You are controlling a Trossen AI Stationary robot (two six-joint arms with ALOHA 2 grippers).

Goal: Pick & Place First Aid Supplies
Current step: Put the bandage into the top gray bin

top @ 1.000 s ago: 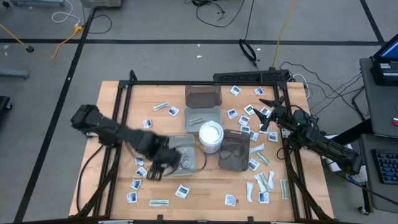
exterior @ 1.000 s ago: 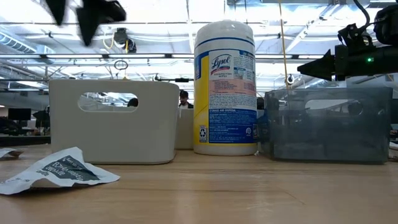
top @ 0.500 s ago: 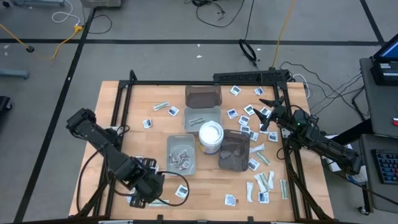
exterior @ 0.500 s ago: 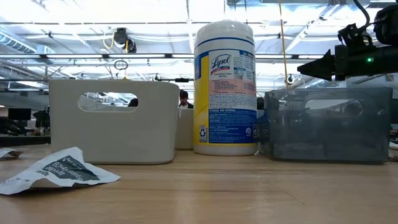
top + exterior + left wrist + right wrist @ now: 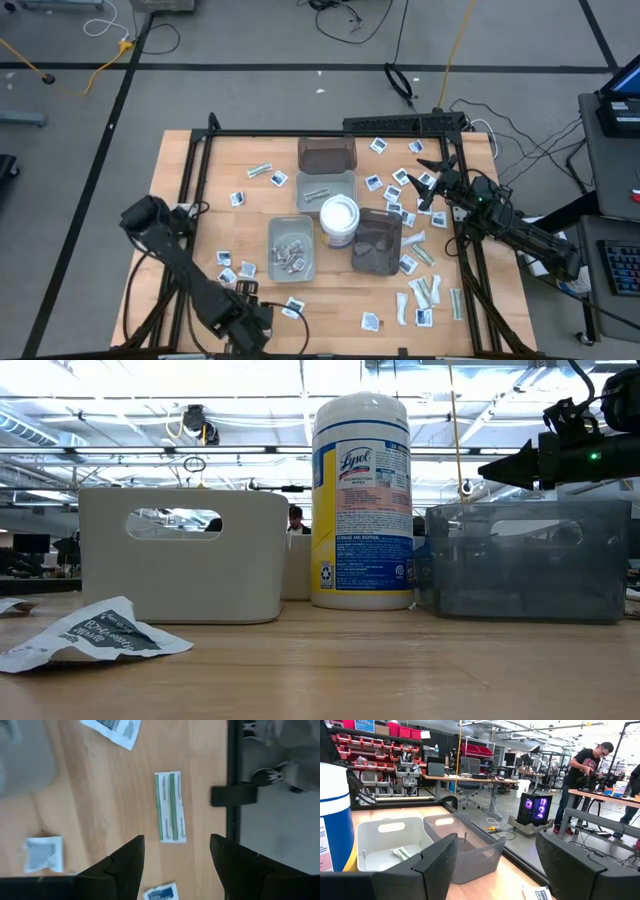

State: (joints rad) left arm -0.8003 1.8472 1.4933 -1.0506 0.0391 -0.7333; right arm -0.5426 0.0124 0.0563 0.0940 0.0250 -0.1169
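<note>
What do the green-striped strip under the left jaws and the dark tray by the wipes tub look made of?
Green-striped strip: probably paper wrapper, matte, flat with printed stripes. Dark tray: apparently smoky translucent plastic, glossy; shapes show through its wall. Wipes tub: looks like white plastic with a printed label.

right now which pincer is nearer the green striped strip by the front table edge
Left. The left pincer hovers open right over the green striped strip; the right pincer waits open far off, above the table's back right corner.

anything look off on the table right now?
Mostly expected clutter: packets lie scattered loose around the trays. One square packet near the front edge looks crumpled, its edges lifted off the wood. Nothing tipped or spilled.
</note>
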